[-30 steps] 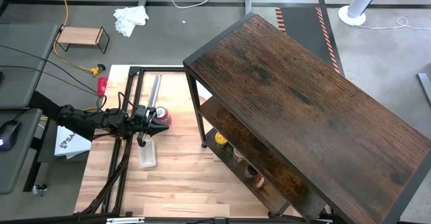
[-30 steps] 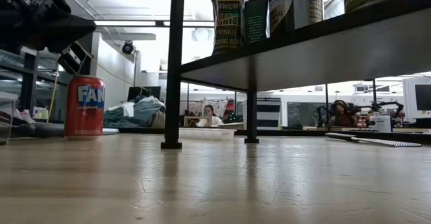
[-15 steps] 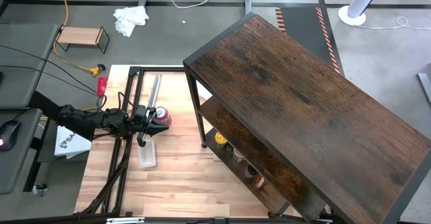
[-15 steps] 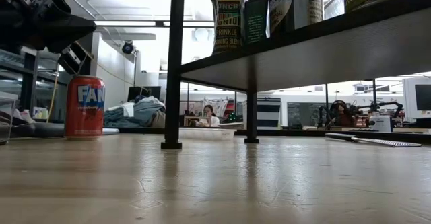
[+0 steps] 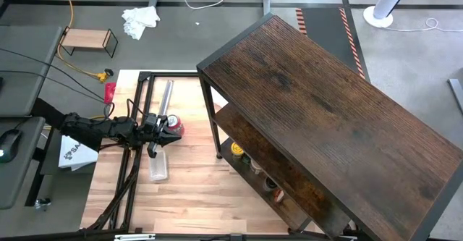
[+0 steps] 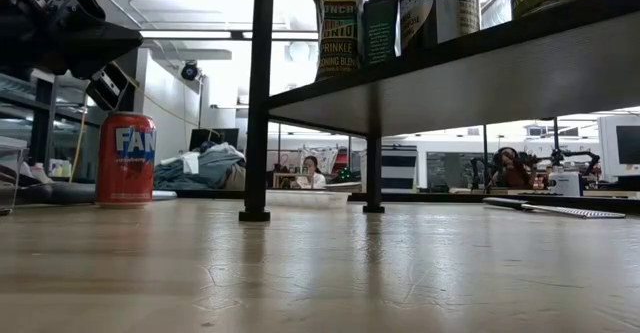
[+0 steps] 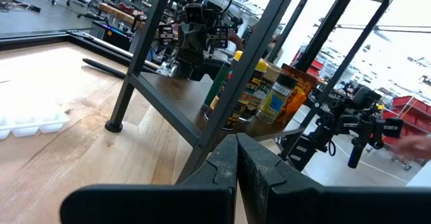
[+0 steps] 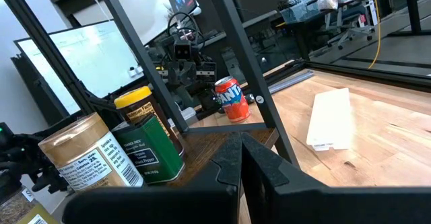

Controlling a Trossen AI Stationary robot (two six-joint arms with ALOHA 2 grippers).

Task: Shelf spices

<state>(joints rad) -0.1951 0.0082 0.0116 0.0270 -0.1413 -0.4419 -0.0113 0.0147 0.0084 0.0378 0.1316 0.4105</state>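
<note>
Spices stand in a row on the bottom board of the shelf, lower centre of the high view. Left gripper hangs beside the red can, jaws shut and empty. Right gripper, jaws shut and empty, is near the spices.

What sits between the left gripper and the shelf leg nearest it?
In the high view, the left gripper is shut beside the red can. From there to the shelf leg, only bare table shows.
</note>
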